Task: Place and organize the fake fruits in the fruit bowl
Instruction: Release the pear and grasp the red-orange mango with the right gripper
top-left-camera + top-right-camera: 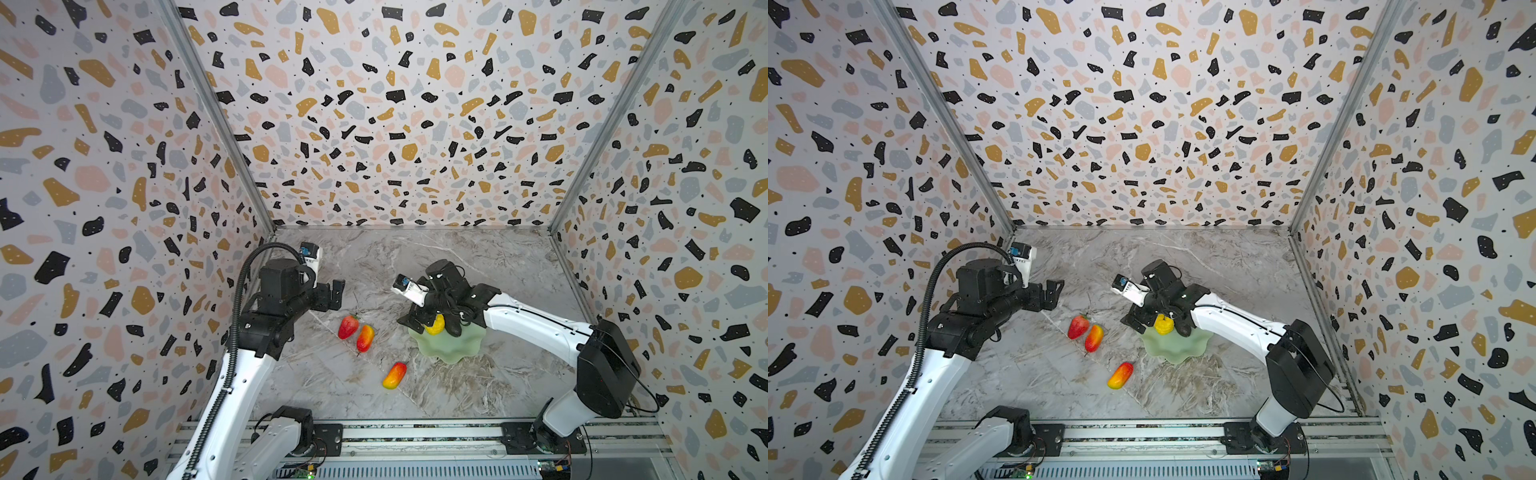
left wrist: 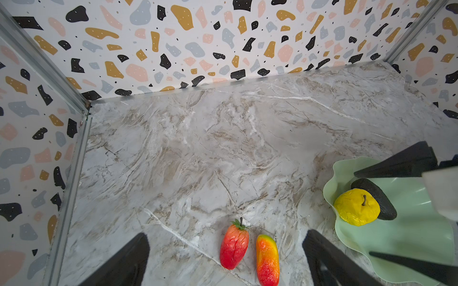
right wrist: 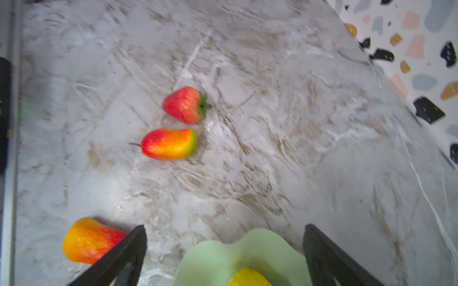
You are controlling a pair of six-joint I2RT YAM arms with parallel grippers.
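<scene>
Right gripper (image 3: pixel 224 225) was noted spread over fruit bowl (image 2: pixel 409 237), nothing held | left gripper (image 2: pixel 226 234) spread, empty | yellow fruit (image 2: pixel 357 206) and avocado (image 2: pixel 376 198) were found in bowl | strawberry (image 1: pixel 348 326), near mango (image 1: pixel 365 338), far mango (image 1: pixel 394 375) were left on table (image 1: pixel 457 257) | fruits judged light, stiff, slick; best pinched across narrow middle.

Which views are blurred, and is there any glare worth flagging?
Right wrist view: smeared throughout, likely motion blur; the strawberry and bowl are soft-edged. Left wrist view: sharp, with white glare streaks on the bowl's glossy inside beside the avocado. Both top views: sharp, side walls splayed by the wide lens, lighting even with only faint shadows.
</scene>
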